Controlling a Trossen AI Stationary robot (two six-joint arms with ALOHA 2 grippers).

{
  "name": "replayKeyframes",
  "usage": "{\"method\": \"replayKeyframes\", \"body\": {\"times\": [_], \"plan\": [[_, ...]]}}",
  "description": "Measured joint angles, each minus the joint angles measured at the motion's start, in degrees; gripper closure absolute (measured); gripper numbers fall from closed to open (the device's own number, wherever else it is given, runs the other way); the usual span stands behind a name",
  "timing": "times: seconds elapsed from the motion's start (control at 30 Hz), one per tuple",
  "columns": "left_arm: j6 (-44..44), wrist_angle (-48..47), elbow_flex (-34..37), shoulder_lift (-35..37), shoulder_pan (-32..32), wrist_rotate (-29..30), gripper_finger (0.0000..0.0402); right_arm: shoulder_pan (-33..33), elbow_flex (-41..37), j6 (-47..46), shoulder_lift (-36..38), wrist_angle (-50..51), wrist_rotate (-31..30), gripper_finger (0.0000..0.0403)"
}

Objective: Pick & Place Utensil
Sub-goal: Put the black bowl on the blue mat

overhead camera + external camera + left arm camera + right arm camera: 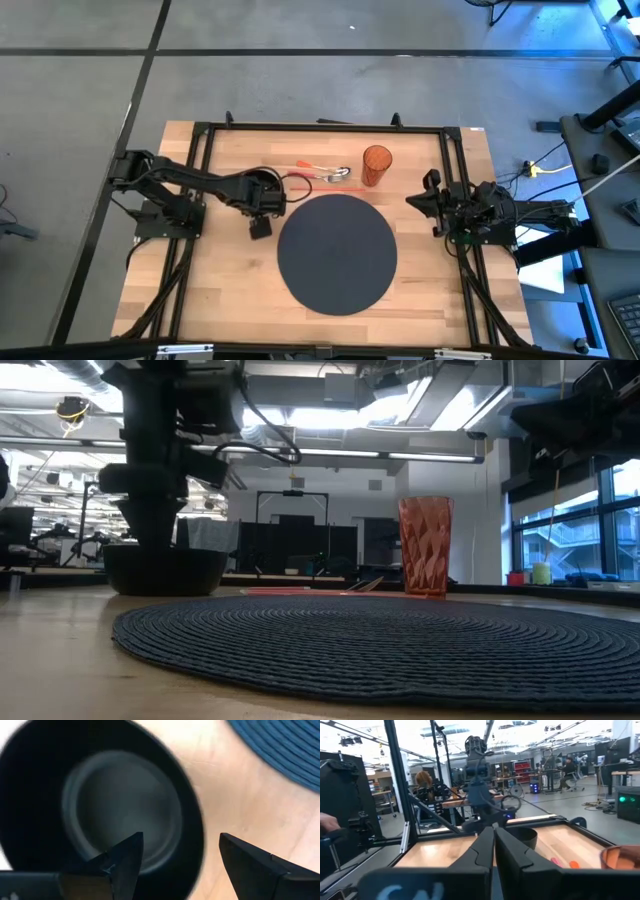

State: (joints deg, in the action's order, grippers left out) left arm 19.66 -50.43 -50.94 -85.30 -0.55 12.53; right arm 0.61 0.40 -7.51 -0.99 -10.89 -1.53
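Observation:
A black bowl [115, 815] stands on the wooden table [230, 290], left of a dark round placemat [337, 252]. My left gripper [180, 836] hangs open right above the bowl. One finger [125, 860] is over the bowl's inside and the other [250, 865] is outside the rim [197, 845], with a gap on both sides. In the low view the left arm rises straight up from the bowl [165, 570]. Orange-handled utensils [322, 173] lie flat on the table beside an orange cup [376, 165]. My right gripper [494, 827] is shut and waits at the table's right side [412, 200].
The placemat [380, 640] fills the middle of the table. The cup [426, 546] stands upright at its far edge, with the utensils [300, 591] to its left. A black frame [320, 127] runs around the table. People and benches show in the room beyond.

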Motion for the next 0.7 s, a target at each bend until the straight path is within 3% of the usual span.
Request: {"method": "replayKeyframes", "body": {"times": [0.2, 0.37, 0.47, 0.7], "plan": [[2.1, 0.0, 0.0, 0.0, 0.5, -0.5, 0.0158, 0.0, 0.0, 0.0, 0.0, 0.0, 0.3, 0.0385], [0.1, 0.0, 0.0, 0.0, 0.4, -1.3, 0.0199, 0.0, 0.0, 0.0, 0.0, 0.0, 0.3, 0.0385], [-0.8, 0.0, 0.0, 0.0, 0.4, -2.4, 0.0243, 0.0, 0.0, 0.0, 0.0, 0.0, 0.3, 0.0385], [0.4, 0.0, 0.0, 0.0, -1.2, -5.0, 0.0387, 0.0, 0.0, -1.2, 0.0, 0.0, 0.3, 0.0385]]}}
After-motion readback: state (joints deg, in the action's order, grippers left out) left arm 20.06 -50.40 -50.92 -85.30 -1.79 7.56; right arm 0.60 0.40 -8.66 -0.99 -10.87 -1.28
